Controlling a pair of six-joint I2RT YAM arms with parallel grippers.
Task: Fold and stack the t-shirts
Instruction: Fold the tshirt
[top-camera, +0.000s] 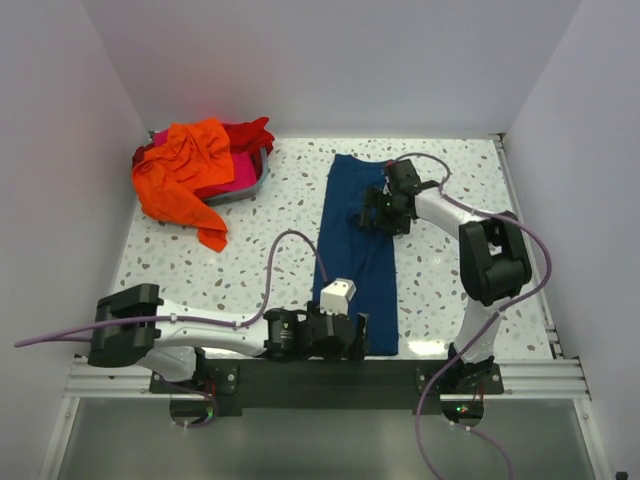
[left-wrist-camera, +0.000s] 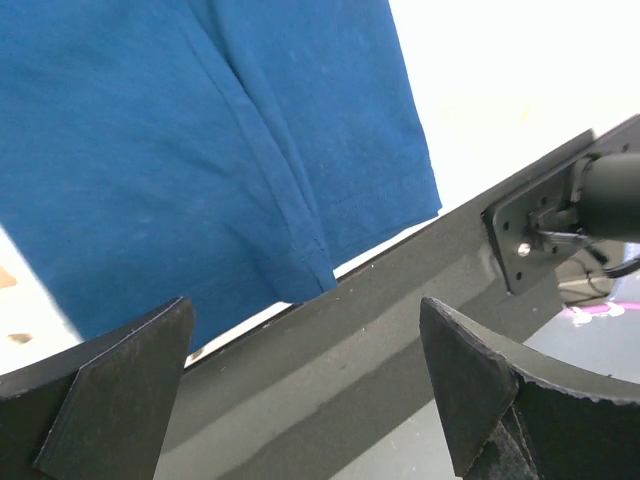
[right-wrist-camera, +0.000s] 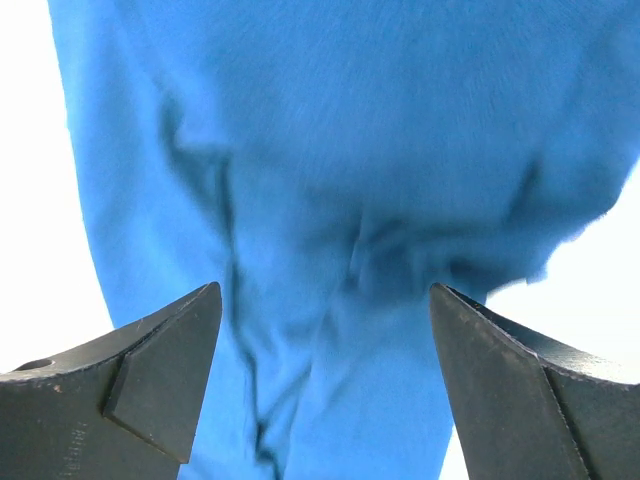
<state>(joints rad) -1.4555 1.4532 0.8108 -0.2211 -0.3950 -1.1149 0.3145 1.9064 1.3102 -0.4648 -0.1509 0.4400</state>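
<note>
A navy blue t-shirt (top-camera: 365, 280) lies folded into a long narrow strip down the middle of the table. My left gripper (top-camera: 355, 335) hangs open at the strip's near end, just over the table's front edge. In the left wrist view the shirt's hem (left-wrist-camera: 200, 130) lies beyond the open gripper (left-wrist-camera: 305, 305), with nothing between its fingers. My right gripper (top-camera: 372, 218) is open above the strip's far half. In the right wrist view wrinkled blue cloth (right-wrist-camera: 350, 130) fills the space under the open gripper (right-wrist-camera: 325, 290). Orange (top-camera: 180, 180), red (top-camera: 252, 133) and pink (top-camera: 238, 182) t-shirts are heaped at the back left.
A grey bin (top-camera: 252, 188) at the back left holds the heap, and the orange shirt spills over its side onto the table. A black mounting rail (left-wrist-camera: 380, 340) runs along the near edge under the left gripper. White walls close in the left, back and right sides.
</note>
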